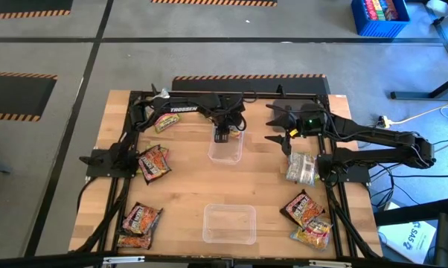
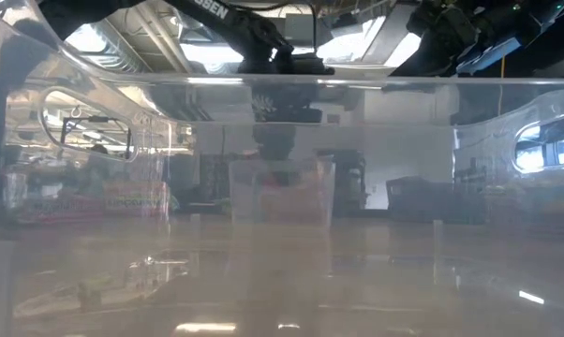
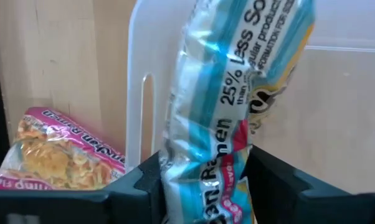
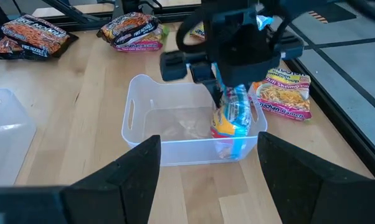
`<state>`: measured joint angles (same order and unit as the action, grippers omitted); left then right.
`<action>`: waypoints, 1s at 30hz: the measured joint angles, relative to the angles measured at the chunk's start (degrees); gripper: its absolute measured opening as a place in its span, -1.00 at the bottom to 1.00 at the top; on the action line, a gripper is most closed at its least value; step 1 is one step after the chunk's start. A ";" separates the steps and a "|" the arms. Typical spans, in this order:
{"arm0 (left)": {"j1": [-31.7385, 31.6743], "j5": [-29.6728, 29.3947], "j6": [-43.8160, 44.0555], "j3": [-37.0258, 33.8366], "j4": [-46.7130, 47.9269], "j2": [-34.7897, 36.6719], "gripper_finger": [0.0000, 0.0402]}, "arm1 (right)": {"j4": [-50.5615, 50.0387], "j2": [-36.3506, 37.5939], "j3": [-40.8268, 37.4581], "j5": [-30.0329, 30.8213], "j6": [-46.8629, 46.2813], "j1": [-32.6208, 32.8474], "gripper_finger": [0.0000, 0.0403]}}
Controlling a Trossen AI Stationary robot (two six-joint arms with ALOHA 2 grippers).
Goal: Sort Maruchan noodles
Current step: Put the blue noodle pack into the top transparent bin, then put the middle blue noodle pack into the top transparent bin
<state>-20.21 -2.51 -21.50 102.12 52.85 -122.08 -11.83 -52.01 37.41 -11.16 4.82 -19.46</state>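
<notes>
Holding: left end effector (image 4: 228, 93) hangs over the far clear tub (image 1: 225, 147), fingers either side of an upright pale blue-orange ramen packet (image 4: 232, 119); whether they clamp it or have let go cannot be told.
Packet: its lower end is inside that tub, against the wall nearest the pink packet.
Left wrist view: the same packet (image 3: 228, 118) rises between the dark fingers (image 3: 281, 180), with the tub wall behind it.
Beside the tub: a pink-and-yellow ramen packet (image 4: 282, 94) lies flat on the wooden surface (image 1: 187, 186), just outside the tub.
Right end effector: (image 4: 203, 165) fingers apart and bare, hovering near the tub and facing it.
Under the right arm: pale packets (image 1: 301, 168) lie by the surface's right edge.
Near tub: a second clear tub (image 1: 229, 224) sits at the front of the surface.
Maroon packets: one at the left side (image 1: 154, 161), two at the front left corner (image 1: 141, 219), one at the front right (image 1: 303, 208) with a yellow-green packet (image 1: 313, 233) just beside it.
Back left: another packet (image 1: 167, 121) lies under the left arm.
Low view: a clear tub wall fills the picture.
</notes>
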 joint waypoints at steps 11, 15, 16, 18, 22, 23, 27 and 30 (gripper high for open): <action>-0.10 -4.20 -1.15 7.71 4.46 0.11 -0.16 | -0.07 0.00 0.00 0.00 0.00 0.00 0.23; -0.14 -5.37 -1.19 8.28 5.11 0.11 -0.17 | -0.09 0.00 0.00 0.00 0.00 0.00 0.23; -0.08 -6.10 -1.19 8.50 5.07 0.11 -0.16 | -0.11 0.00 0.00 0.00 0.00 0.00 0.23; -0.01 -8.21 -1.18 8.72 4.85 0.13 -0.16 | -0.09 0.00 0.00 0.00 -0.02 -0.02 0.23; 0.60 -14.17 -1.13 8.72 5.70 0.13 -0.17 | -0.09 0.00 0.00 0.00 -0.02 -0.02 0.23; 0.88 -15.49 -1.12 8.72 6.07 0.19 -0.17 | -0.09 0.00 0.00 0.00 -0.02 -0.02 0.23; 2.97 -19.17 0.27 8.70 7.60 3.21 -0.16 | -0.11 0.00 0.00 0.00 -0.02 -0.02 0.23; 5.03 -19.43 2.99 8.72 9.59 7.48 -0.16 | -0.03 0.00 0.00 0.00 -0.27 0.00 0.23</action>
<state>-15.18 -21.94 -18.51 110.85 62.44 -114.60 -11.86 -52.01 37.41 -11.16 4.55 -19.46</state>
